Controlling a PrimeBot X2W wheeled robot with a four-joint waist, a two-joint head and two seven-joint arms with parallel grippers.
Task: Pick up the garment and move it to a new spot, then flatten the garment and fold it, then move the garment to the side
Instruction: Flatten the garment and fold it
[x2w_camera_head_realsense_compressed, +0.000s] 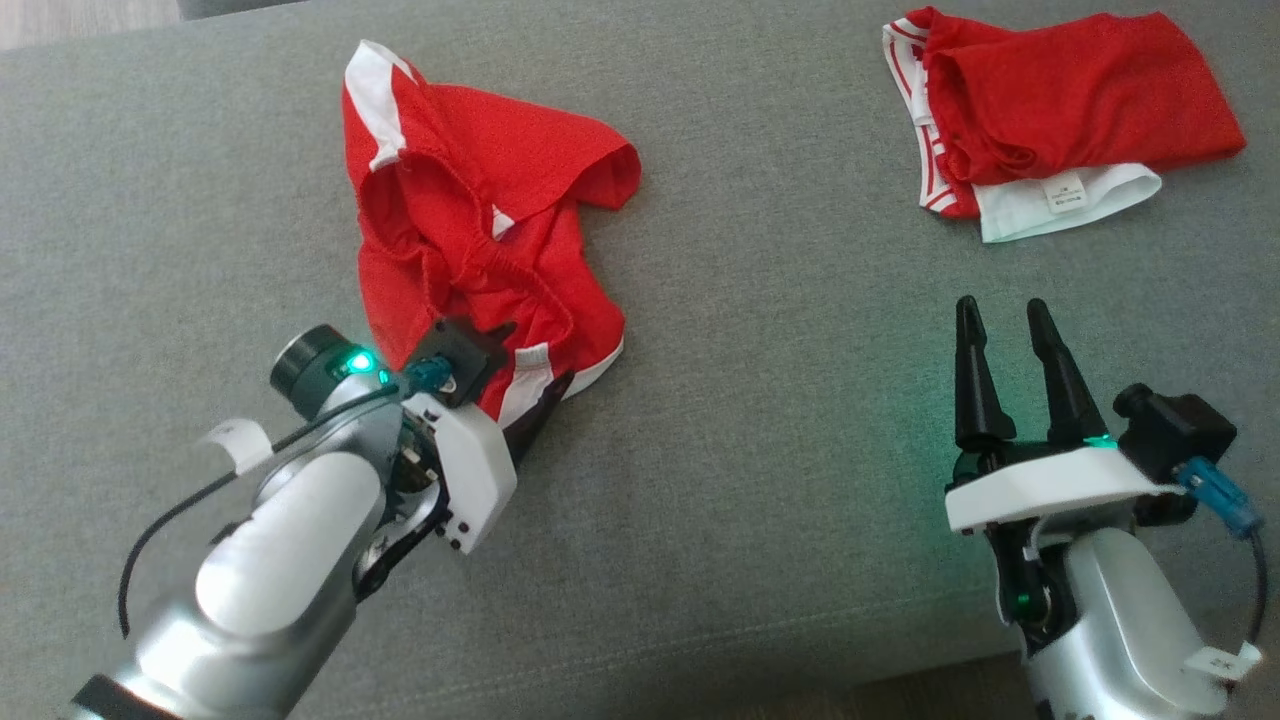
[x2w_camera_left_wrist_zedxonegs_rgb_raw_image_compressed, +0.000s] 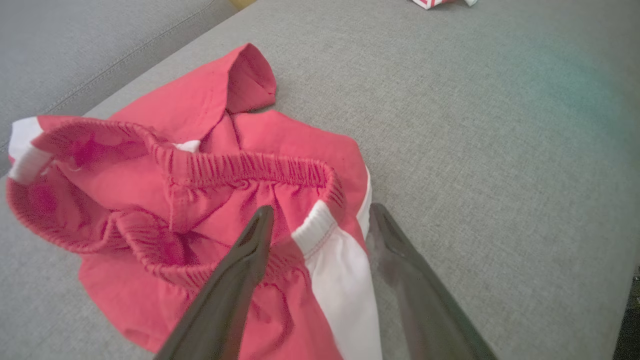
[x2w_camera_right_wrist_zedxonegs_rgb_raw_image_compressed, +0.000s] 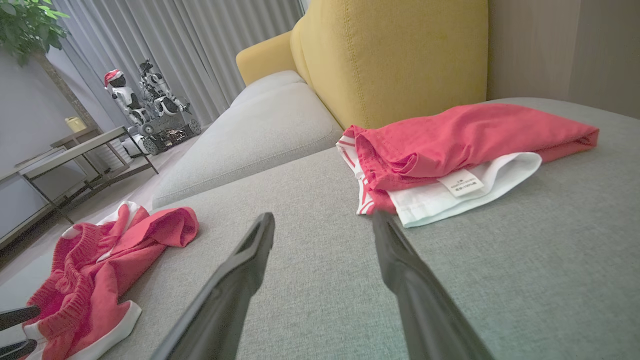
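On the grey sofa (x2w_camera_head_realsense_compressed: 750, 450), the red shorts (x2w_camera_head_realsense_compressed: 470, 230) are lying crumpled toward the robot's left, their waistband gaping open. The left gripper (x2w_camera_left_wrist_zedxonegs_rgb_raw_image_compressed: 321, 210) is reaching over their near edge, jaws standing wide apart and straddling the white stripe (x2w_camera_left_wrist_zedxonegs_rgb_raw_image_compressed: 340, 280), with one finger over red cloth and the other over bare cushion; nothing is being clamped. The right gripper (x2w_camera_head_realsense_compressed: 1003, 312) is hovering well apart, also spread and empty, pointing toward a folded red top (x2w_camera_head_realsense_compressed: 1080, 100).
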